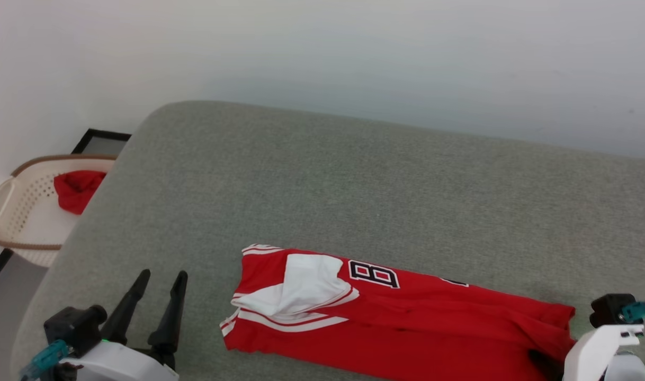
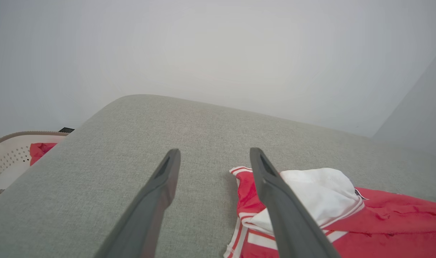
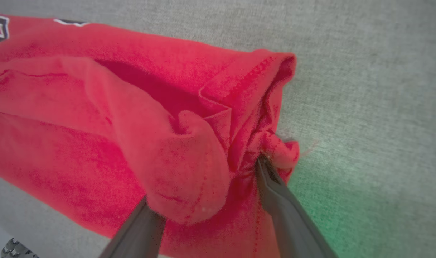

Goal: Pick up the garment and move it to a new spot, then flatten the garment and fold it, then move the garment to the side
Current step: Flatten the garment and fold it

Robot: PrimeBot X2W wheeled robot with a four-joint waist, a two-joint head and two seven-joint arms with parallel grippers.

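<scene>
though folded long, the red garment [image 1: 407, 317] bunches between spread right fingers [image 3: 275, 193]; left fingers [image 1: 169, 317] gape.

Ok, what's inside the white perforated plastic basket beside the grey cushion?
A crumpled red cloth lies in the white perforated plastic basket. The grey cushion covers the basket's right part, so anything there is hidden.

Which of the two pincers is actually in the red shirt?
The right pincer: its open fingers straddle a bunched fold of the red shirt. The left pincer is over bare grey cushion.
</scene>
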